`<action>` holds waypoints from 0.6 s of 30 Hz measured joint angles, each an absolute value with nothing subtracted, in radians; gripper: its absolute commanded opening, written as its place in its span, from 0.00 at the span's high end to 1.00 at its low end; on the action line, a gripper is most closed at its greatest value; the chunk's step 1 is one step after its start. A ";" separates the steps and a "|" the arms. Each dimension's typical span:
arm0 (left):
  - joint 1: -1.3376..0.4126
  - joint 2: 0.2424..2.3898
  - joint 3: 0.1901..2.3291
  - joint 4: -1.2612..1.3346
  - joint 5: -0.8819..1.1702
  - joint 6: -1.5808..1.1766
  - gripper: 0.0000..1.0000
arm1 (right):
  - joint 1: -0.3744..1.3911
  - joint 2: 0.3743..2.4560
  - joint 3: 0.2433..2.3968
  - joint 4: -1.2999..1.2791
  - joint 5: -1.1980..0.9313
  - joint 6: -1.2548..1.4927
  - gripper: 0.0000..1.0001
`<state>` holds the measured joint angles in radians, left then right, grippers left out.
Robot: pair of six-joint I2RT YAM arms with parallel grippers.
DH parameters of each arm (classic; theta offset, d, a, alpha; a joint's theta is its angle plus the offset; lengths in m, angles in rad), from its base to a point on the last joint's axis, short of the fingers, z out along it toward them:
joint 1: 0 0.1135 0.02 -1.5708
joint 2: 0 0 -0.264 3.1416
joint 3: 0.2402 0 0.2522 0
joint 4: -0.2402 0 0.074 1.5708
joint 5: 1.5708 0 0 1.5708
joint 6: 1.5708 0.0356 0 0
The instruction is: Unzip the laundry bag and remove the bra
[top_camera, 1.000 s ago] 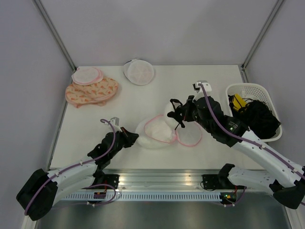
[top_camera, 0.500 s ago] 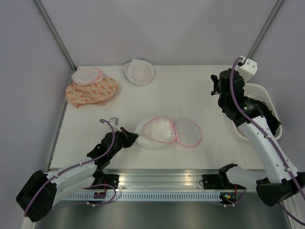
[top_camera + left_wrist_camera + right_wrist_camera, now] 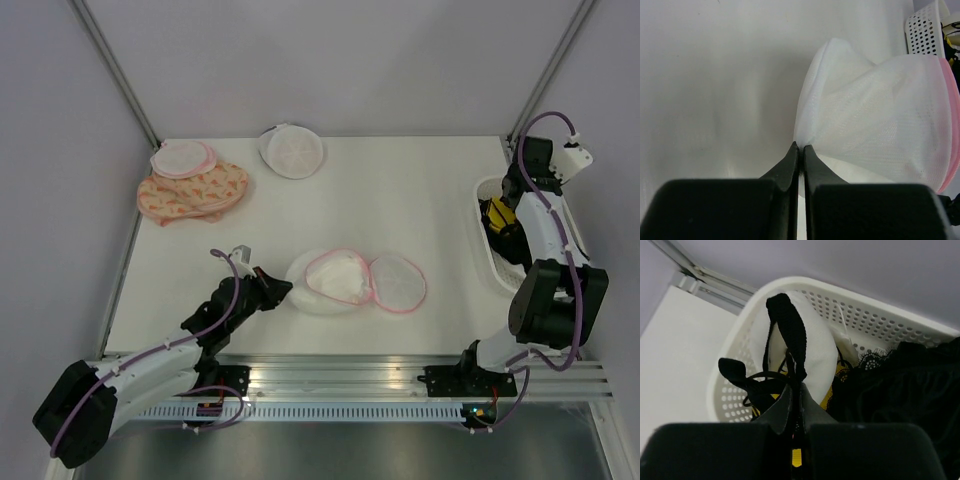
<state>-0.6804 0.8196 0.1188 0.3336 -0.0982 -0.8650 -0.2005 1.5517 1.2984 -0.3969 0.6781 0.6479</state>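
Observation:
The laundry bag (image 3: 355,281) lies unzipped at the table's near middle, its two pink-rimmed white mesh halves spread flat side by side. My left gripper (image 3: 277,290) is shut on the mesh at the bag's left edge; the left wrist view shows the laundry bag (image 3: 875,120) pinched at my left gripper (image 3: 799,146). My right gripper (image 3: 796,386) is shut on a black strap of the bra (image 3: 815,350), a white cup with black straps. It hangs over the white basket (image 3: 880,305) at the far right.
The basket (image 3: 487,186) holds black lace garments (image 3: 900,385) and something yellow (image 3: 497,212). A plain white round case (image 3: 292,150) sits at the back. A pink-edged case (image 3: 183,158) rests on an orange patterned cloth (image 3: 200,192) at the back left.
My right arm has swung from the opened bag at the centre to the basket at the right, carrying the bra. The left gripper has kept its hold on the mesh.

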 measured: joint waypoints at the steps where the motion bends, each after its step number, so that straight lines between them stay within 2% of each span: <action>1: -0.680 0.814 0.119 0.331 -0.095 -0.865 0.98 | -0.210 1.568 1.283 -0.390 0.677 0.664 1.00; 9: -0.680 0.772 0.121 0.311 -0.075 -0.865 0.98 | -0.216 1.605 1.140 -0.406 0.681 0.788 0.99; 10: -0.680 0.768 0.121 0.310 -0.073 -0.866 0.98 | -0.216 1.589 1.114 -0.414 0.682 0.797 0.96; 11: -0.680 0.764 0.121 0.308 -0.070 -0.866 0.98 | -0.216 1.567 1.089 -0.425 0.682 0.804 0.91; 12: -0.680 0.762 0.121 0.308 -0.068 -0.866 0.98 | -0.216 1.539 1.070 -0.433 0.678 0.807 0.71; 15: -0.680 0.759 0.121 0.308 -0.068 -0.866 0.98 | -0.216 1.440 1.054 -0.440 0.632 0.789 0.38; 18: -0.680 0.759 0.121 0.308 -0.068 -0.867 0.98 | -0.209 1.312 1.062 -0.422 0.534 0.719 0.26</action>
<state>-0.6804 0.7589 0.1207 0.3080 -0.0677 -0.8665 -0.2092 1.3117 1.0622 -0.4225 0.5343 0.7189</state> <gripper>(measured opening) 0.033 0.662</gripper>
